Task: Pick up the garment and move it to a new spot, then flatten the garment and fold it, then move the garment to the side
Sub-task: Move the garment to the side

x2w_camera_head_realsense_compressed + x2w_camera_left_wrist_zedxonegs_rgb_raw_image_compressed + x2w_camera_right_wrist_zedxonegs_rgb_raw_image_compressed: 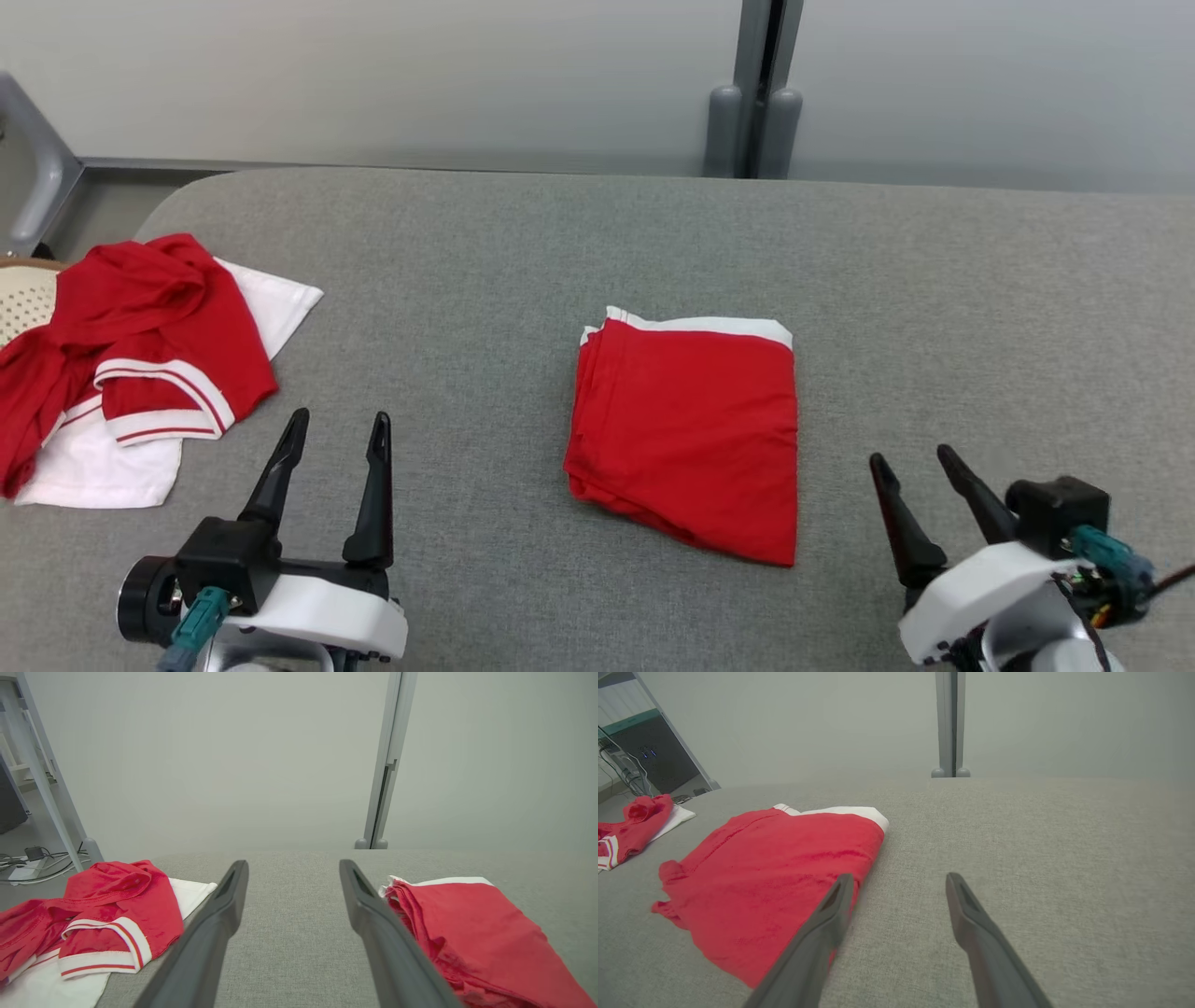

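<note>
The garment (689,429) is a red piece with a white edge, folded into a neat rectangle in the middle of the grey table (597,233). It also lies at the right of the left wrist view (472,928) and at the left of the right wrist view (775,877). My left gripper (338,433) hovers open near the front edge, to the garment's left, with nothing between its fingers. On the garment's other side, my right gripper (915,457) is open and empty too. Neither touches the cloth.
A crumpled heap of red and white clothes (131,364) lies at the table's left end, partly over a pale woven basket (23,299). A grey partition post (754,103) stands behind the table's far edge. Bare table stretches right of the garment.
</note>
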